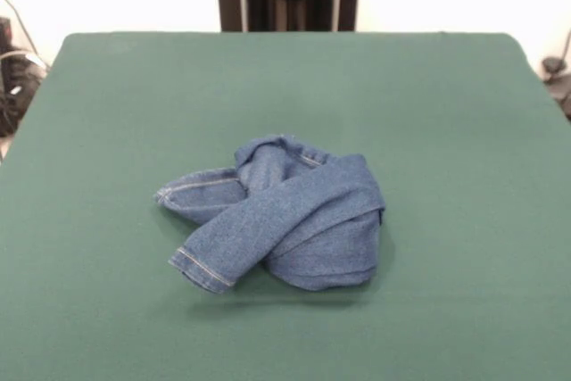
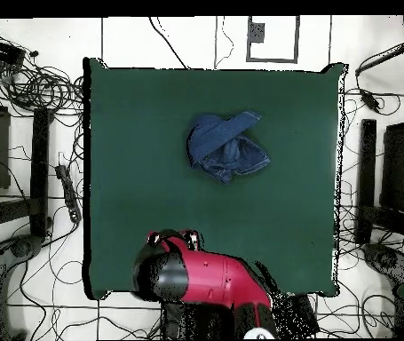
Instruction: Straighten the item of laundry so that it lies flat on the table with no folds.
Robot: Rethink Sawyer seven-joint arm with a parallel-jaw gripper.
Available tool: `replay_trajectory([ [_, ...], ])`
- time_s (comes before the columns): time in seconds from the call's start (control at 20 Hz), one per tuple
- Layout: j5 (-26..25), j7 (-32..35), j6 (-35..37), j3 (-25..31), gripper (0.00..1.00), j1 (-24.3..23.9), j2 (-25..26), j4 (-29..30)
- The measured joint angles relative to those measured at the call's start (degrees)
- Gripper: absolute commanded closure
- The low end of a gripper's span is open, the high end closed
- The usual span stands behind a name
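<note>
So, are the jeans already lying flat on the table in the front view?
No, the jeans sit in a crumpled heap on the table, one leg crossed over the rest.

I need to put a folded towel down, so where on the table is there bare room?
Nearly everywhere. The table is bare green cloth on all sides of the crumpled jeans near its middle. In the overhead view, only the edge by the red arm is crowded.

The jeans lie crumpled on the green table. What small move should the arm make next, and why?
Probably it should reach out over the jeans and come down on the top leg, whose hem points to the front-left in the front view. That leg crosses over the rest of the bundle, and the arm is drawn back at the table edge.
</note>
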Motion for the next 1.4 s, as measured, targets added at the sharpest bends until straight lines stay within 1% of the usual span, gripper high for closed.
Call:
replay_trajectory([
  [0.2,-0.52,0.00,-2.90,-0.05,0.00,-0.94,4.27,-0.65],
  [0.45,-0.55,0.00,-5.55,-0.99,0.00,-0.76,10.41,-1.53],
  [0.5,-0.77,0.00,-6.60,-1.39,0.00,-0.67,12.26,-1.80],
  [0.55,-0.86,0.00,-6.94,-1.52,0.00,-0.64,12.80,-1.89],
  [0.8,-2.17,0.00,-14.02,-3.15,0.00,-0.72,20.72,-3.20],
  [0.95,-2.68,0.00,-16.97,-3.26,0.00,-1.04,23.62,-3.69],
  [1.1,-3.11,0.00,-18.02,-3.26,0.00,-1.42,25.25,-3.88],
  [1.4,-3.19,0.00,-17.34,-3.27,0.00,-1.70,24.19,-4.14],
])
